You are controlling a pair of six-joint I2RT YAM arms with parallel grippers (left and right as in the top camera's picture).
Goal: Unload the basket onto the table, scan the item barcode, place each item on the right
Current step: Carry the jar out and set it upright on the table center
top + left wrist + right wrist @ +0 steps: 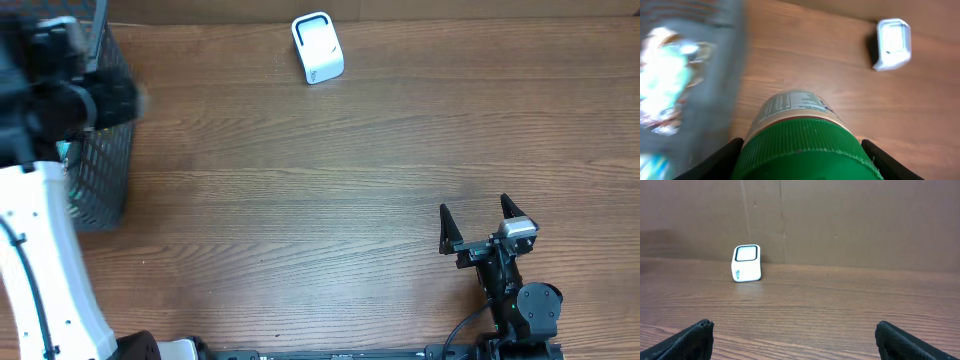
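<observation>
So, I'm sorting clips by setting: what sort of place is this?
Probably a mock checkout bench: a white scanner on a wooden table, and a mesh basket holding packaged goods.

1. The wooden tabletop (300, 200) fills the view.
2. A small white scanner (317, 47) stands near the far edge, turned slightly askew.
3. A dark mesh basket (105, 170) sits at the left edge.
4. My white left arm (45, 260) runs up the left side. My left jaws are a dark blur over the basket, too smeared to read.
5. My right jaws sit at the lower right, spread wide over bare wood, well apart from the scanner.
</observation>
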